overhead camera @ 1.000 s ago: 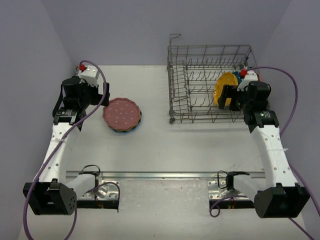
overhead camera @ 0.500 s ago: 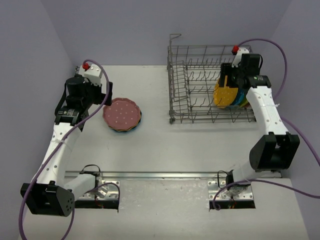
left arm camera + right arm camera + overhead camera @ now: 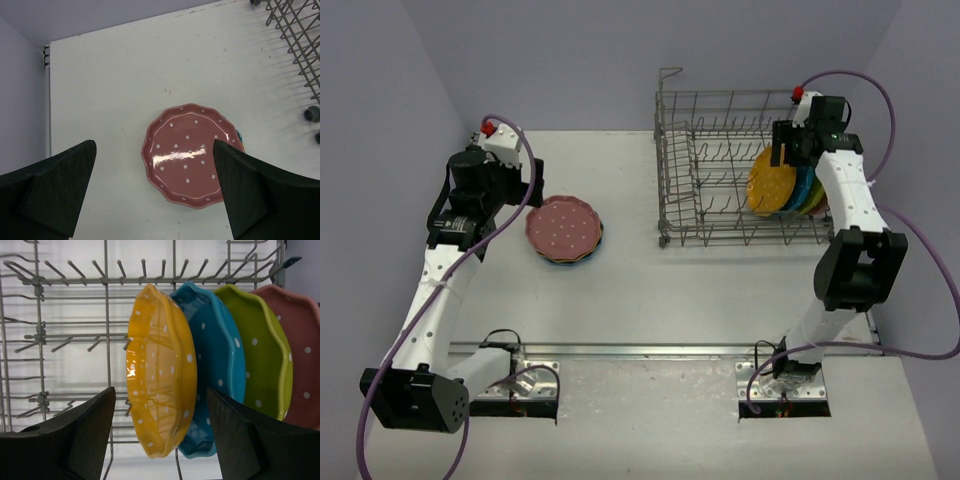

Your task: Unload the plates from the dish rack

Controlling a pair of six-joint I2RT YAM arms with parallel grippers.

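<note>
At the far right corner, rack (image 3: 720, 190) with 4 plates (image 3: 220, 365) on edge, orange plate (image 3: 160, 340) leftmost. Right claw (image 3: 160, 392) spread wide over the orange plate, gripping nothing. Left claw (image 3: 154, 145) also wide open, above a pink-topped stack (image 3: 192, 155) near the left edge.

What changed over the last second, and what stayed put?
The right gripper moved farther back over the dish rack and is now open, lined up on the orange-yellow plate, with nothing gripped. The left gripper, open over the stacked pink plate, barely moved. No plate shifted.
</note>
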